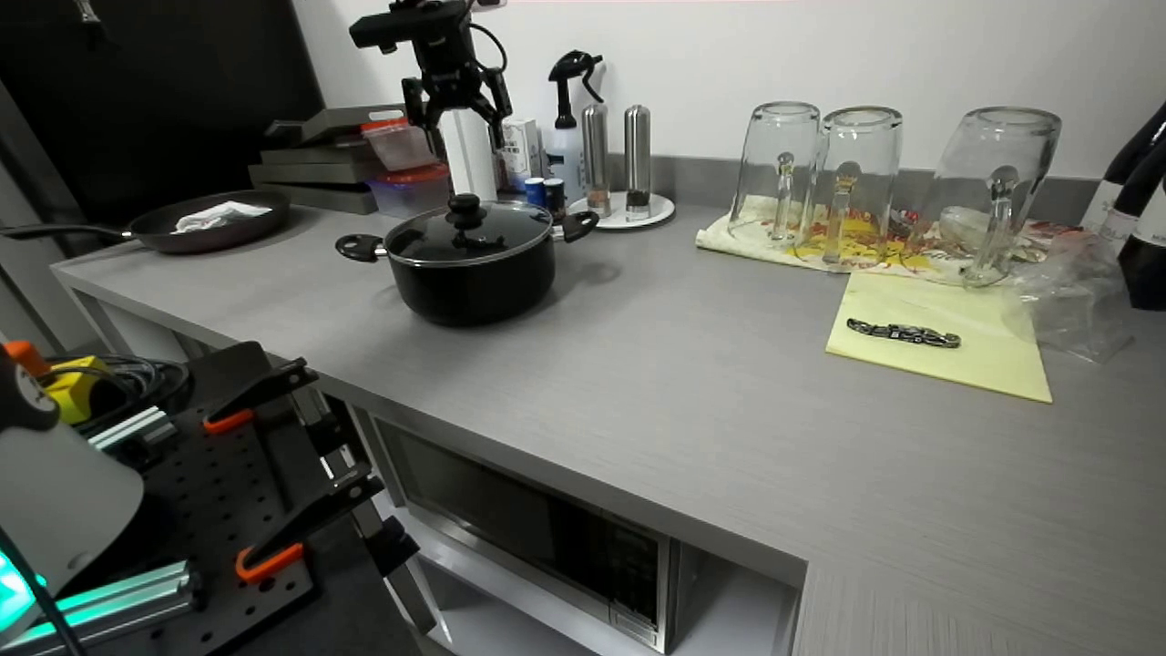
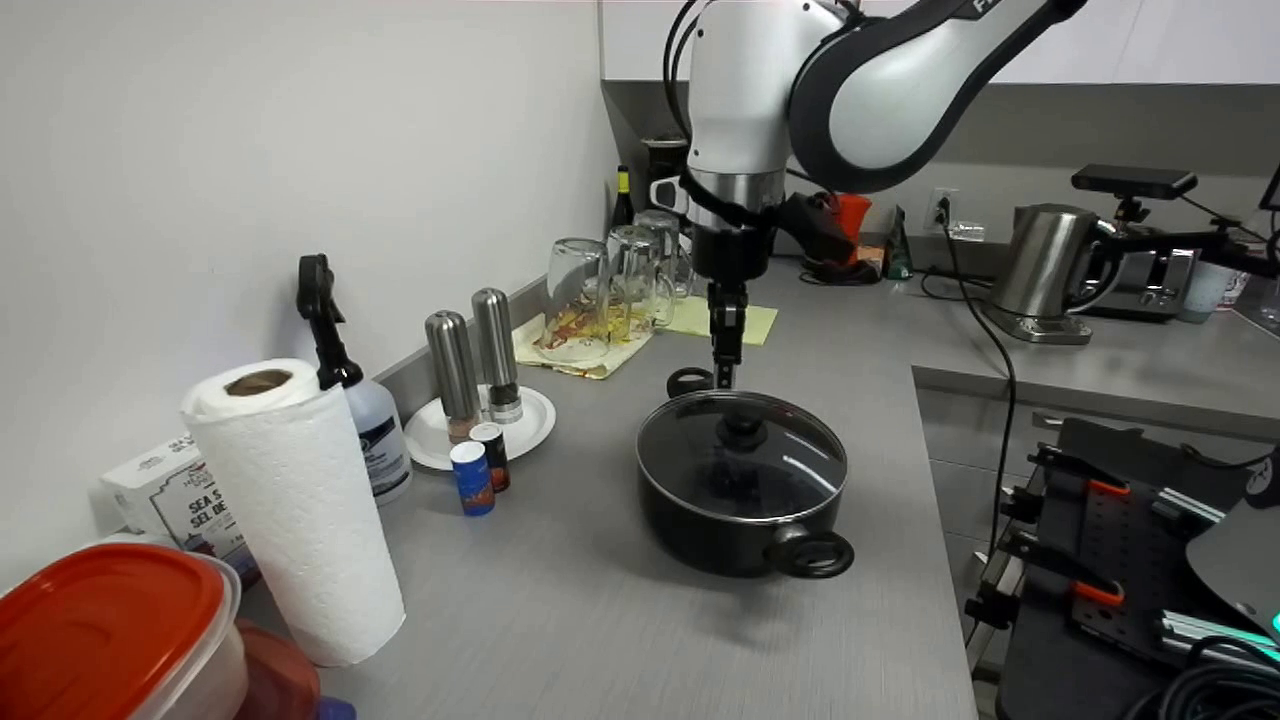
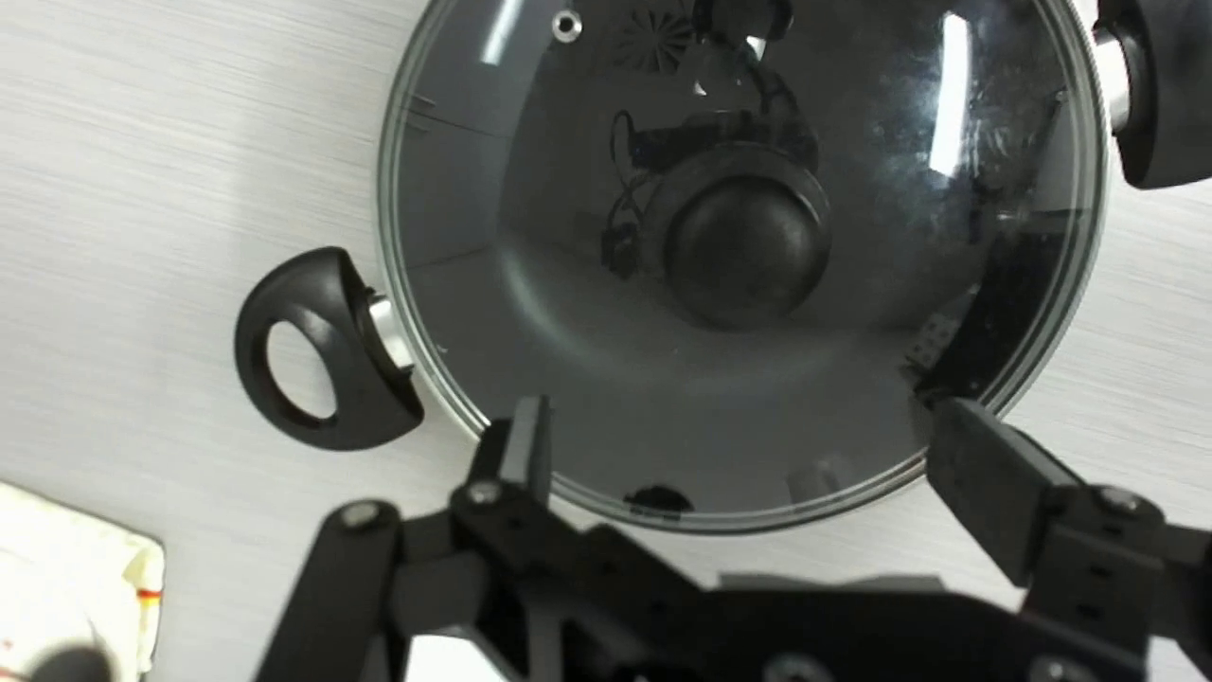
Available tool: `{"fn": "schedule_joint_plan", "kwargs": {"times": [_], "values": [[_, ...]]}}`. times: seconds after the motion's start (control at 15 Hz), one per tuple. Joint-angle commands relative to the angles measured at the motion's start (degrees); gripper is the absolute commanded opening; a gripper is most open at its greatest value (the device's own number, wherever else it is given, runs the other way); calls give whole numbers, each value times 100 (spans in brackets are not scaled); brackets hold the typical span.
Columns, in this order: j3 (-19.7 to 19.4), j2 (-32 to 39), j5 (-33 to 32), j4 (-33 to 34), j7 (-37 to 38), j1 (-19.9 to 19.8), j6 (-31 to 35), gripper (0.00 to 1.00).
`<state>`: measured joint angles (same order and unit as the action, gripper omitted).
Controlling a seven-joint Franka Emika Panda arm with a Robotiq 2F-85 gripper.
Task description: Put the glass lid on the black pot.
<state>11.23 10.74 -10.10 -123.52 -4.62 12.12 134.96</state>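
Observation:
The glass lid [image 1: 515, 226] lies flat on top of the black pot [image 1: 474, 293], with its black knob upright at the centre. In an exterior view the lid [image 2: 690, 450] covers the pot [image 2: 700, 545] all round. My gripper [image 1: 469, 146] is open and empty, pointing down above the pot. In an exterior view the gripper [image 2: 724, 385] appears beyond the lid's far rim. In the wrist view the spread fingers [image 3: 739, 426] overlap the near rim of the lid [image 3: 587, 313], and the knob is ahead of them. The pot's side handle [image 3: 379, 407] is left of them. The pot's inside is mostly hidden by reflections.
A frying pan [image 1: 205, 239] with a white cloth is at the counter's far end. A paper towel roll [image 2: 300, 520], spray bottle [image 2: 375, 425], shakers and a white plate [image 2: 540, 410] stand along the wall. Upturned glass mugs [image 1: 847, 182] stand on a cloth. The counter edge [image 1: 583, 469] is in front.

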Motion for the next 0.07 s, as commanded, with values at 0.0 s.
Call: {"fn": "schedule_joint_plan", "kwargs": {"times": [0.0], "values": [[-8,-139,7,-52,-5,-2,-18,100]]}}
